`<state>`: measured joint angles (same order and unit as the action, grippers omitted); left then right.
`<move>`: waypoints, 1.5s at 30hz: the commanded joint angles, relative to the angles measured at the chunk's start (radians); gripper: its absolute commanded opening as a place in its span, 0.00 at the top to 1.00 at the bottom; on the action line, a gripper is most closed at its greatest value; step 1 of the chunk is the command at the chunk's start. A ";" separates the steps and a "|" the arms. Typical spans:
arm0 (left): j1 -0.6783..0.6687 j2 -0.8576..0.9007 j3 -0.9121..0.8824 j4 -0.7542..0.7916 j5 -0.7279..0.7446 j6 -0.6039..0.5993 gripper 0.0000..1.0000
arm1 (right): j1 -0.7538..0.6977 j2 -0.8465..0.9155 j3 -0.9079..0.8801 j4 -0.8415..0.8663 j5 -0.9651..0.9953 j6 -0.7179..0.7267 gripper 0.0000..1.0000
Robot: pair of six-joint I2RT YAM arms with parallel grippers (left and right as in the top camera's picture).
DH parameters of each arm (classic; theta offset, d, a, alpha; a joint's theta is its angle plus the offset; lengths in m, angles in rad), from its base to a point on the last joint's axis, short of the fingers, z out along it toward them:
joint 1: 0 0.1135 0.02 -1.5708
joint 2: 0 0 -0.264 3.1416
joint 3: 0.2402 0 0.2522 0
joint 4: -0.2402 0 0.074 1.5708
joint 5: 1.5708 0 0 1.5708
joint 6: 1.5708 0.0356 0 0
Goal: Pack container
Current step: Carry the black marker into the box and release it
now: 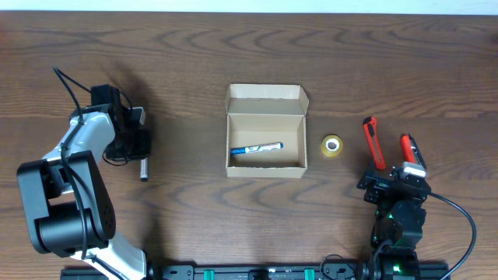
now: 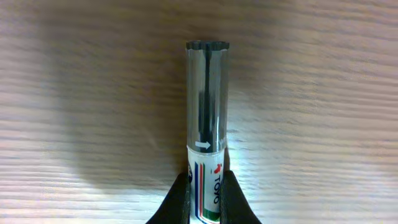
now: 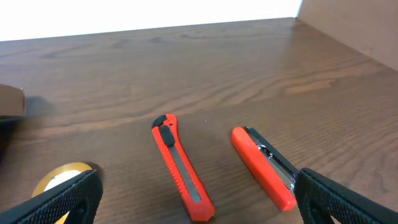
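The tan cardboard container stands open mid-table, its flap lid folded back at the far side. A blue pen lies inside it. My left gripper is far left of the box and shut on a marker. In the left wrist view the jaws grip the marker's white labelled body, and its grey cap points away, close over the wood. My right gripper is open and empty near the front right; it also shows in the right wrist view.
Right of the box lie a yellow tape roll, a red utility knife and a red stapler. The right wrist view shows the knife and the stapler between and ahead of its fingers, and the tape roll partly behind the left finger.
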<state>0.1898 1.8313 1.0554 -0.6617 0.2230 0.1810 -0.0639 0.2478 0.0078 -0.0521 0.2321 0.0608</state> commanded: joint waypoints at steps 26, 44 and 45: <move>-0.735 -0.217 0.561 -0.333 0.073 0.715 0.94 | -0.010 0.000 0.005 -0.005 0.003 0.013 0.01; -0.851 0.129 0.561 -0.293 -0.054 0.807 0.94 | -0.009 0.000 0.005 -0.004 0.003 0.014 0.01; -0.849 0.146 0.561 -0.291 -0.053 0.806 0.94 | -0.009 0.000 0.005 -0.004 0.003 0.014 0.01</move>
<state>-0.6678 1.9324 1.6115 -0.9531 0.1848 0.9695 -0.0639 0.2478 0.0078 -0.0502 0.2325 0.0608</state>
